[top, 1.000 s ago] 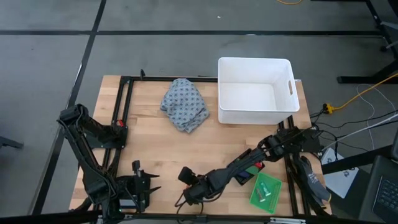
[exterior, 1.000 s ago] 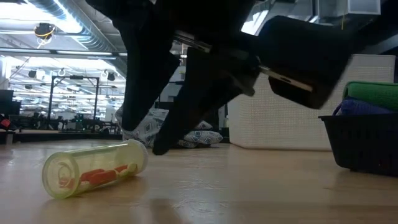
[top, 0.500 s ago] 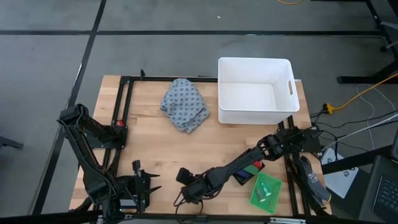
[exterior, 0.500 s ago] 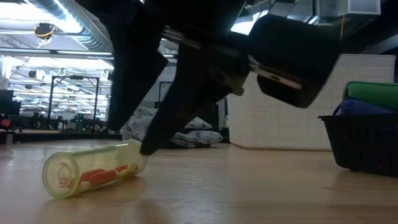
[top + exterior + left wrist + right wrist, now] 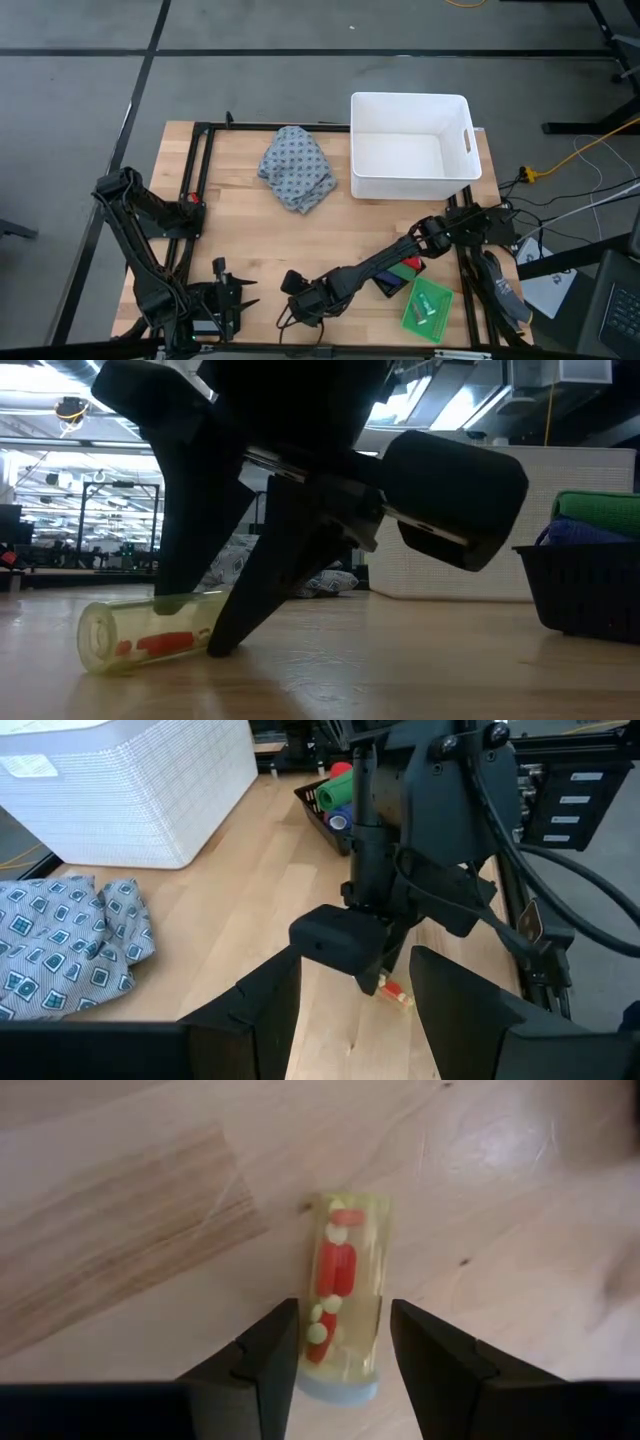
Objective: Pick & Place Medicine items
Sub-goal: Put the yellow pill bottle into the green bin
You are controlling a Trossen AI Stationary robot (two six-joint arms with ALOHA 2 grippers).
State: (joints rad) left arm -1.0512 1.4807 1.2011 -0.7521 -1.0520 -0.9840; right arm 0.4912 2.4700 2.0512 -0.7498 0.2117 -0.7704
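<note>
Between the right gripper's (image 5: 340, 1345) parted jaws lies the clear pill vial (image 5: 342, 1305) flat on the tabletop (image 5: 120, 1220), long axis along the fingers, not yet squeezed.

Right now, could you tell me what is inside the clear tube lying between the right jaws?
The clear tube holds red oblong pieces and small pale round ones. The right gripper straddles it, open. Its capped end sits low between the jaws; red and pale pieces can be seen lying near it.
</note>
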